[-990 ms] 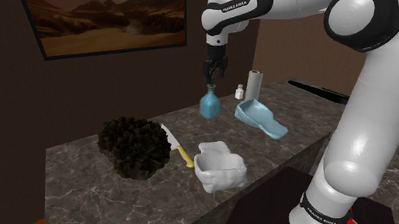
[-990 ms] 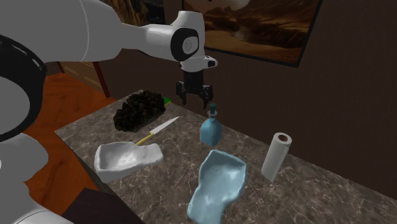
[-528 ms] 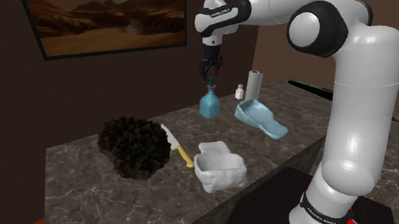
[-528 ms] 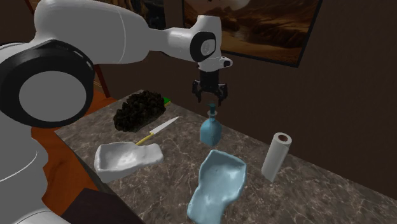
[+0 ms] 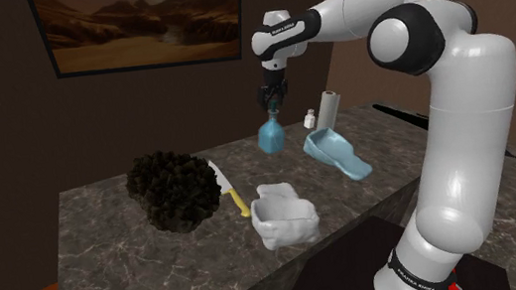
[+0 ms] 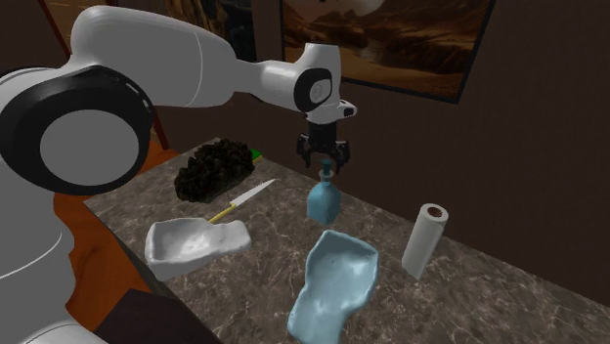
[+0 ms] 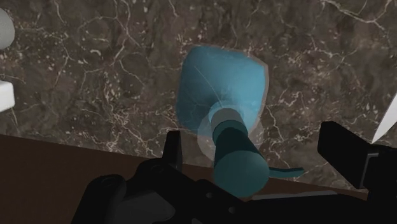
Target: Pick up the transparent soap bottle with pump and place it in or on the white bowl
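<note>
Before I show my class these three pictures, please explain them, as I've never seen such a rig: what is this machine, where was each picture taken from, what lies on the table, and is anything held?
This is a white robot arm on a stand, drawn by a simulator. One picture looks from beside the stand, one from another side of the table, and one from a camera on the hand, looking down along its two black fingers. On the dark marbled tabletop are a translucent blue soap bottle with a pump, a lumpy white bowl, a pale blue scoop-shaped dish, a yellow-handled knife, a black bushy lump and a white paper roll. Nothing is held: the fingers stand open on either side of the pump, not touching it.
</note>
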